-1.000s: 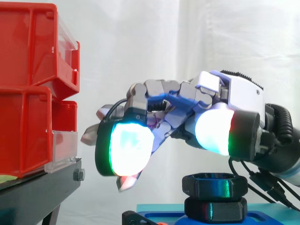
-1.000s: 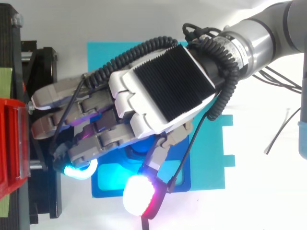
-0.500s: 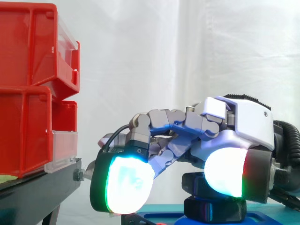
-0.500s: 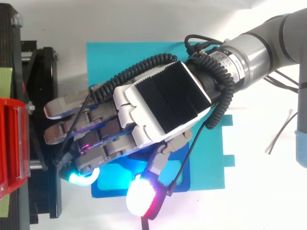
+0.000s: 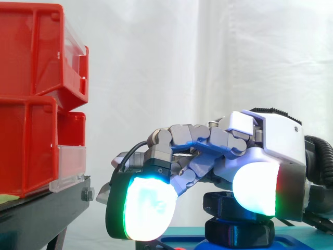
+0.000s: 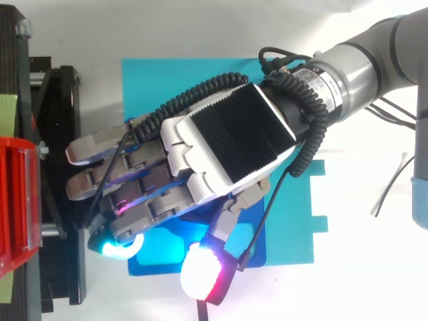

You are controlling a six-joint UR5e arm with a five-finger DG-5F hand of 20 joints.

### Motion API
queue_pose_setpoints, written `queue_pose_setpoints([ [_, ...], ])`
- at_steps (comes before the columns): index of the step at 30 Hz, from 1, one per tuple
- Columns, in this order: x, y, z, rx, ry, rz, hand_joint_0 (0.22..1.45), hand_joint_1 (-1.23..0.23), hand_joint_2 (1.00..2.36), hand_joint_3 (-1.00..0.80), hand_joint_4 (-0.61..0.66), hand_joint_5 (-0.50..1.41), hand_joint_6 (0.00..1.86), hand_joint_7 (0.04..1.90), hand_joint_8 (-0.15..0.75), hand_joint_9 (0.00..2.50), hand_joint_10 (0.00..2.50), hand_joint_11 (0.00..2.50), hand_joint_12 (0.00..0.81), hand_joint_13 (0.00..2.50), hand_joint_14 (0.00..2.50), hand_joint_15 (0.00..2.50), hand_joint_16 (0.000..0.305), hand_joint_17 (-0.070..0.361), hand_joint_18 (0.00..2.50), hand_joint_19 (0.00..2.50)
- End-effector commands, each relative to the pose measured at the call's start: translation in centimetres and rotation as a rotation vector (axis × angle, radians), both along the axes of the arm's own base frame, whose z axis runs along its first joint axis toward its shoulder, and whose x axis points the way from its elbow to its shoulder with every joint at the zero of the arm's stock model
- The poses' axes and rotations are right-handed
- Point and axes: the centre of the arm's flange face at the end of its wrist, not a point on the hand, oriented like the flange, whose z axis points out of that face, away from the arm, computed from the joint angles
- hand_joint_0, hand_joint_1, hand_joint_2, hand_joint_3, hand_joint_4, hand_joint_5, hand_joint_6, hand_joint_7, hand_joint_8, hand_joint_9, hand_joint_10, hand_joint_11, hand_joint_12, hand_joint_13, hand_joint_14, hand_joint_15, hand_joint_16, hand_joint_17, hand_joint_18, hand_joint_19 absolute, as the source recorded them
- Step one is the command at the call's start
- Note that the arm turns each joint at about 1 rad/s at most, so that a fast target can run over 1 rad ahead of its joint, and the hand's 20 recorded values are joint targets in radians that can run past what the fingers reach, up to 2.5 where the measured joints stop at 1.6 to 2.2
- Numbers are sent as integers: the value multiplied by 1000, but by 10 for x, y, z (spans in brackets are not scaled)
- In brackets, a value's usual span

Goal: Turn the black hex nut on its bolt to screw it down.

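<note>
Over the blue base (image 6: 157, 253), the hand (image 5: 270, 148) sits low, palm down, on top of the nut (image 5: 218, 204). Fingers are loosely bent and reach past the nut, gripping nothing. The thumb pad (image 5: 255, 188) is in front of it.

Step, as judged: settling for a grip. Next: pinch opposite flats, then twist.

Nut lies flat, axis vertical.

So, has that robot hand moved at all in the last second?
Yes. Against the stacked red plastic bins, the hand has dropped, and is now at the height of the black hex nut.
</note>
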Motion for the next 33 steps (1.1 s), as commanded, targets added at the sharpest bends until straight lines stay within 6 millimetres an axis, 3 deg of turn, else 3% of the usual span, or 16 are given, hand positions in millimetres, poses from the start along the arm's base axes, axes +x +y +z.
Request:
queue_pose_setpoints([
  [1, 0, 0, 2, 2, -3, 4, 529, -371, 1000, -500, 203, -49, 503, 1330, 252, 925, 11, 322, 296, 487, 4, 110, 32, 72, 148, 100],
  [17, -1, -22, 37, -36, -19, 70, 531, -371, 1000, -500, 212, -54, 500, 1320, 255, 926, 12, 330, 293, 512, 4, 125, 32, 72, 171, 120],
  [21, -3, -28, 37, -42, -19, 62, 529, -371, 1000, -500, 208, -53, 500, 1324, 255, 930, 12, 334, 294, 513, 5, 128, 32, 72, 173, 120],
  [29, -3, -27, 35, -44, -16, 62, 529, -373, 1000, -500, 191, -67, 657, 1116, 259, 947, 12, 329, 294, 535, 5, 125, 32, 72, 184, 124],
  [33, -3, -27, 36, -43, -16, 63, 531, -373, 1000, -500, 193, -68, 667, 1109, 263, 969, 12, 336, 290, 566, 5, 135, 32, 72, 212, 133],
])
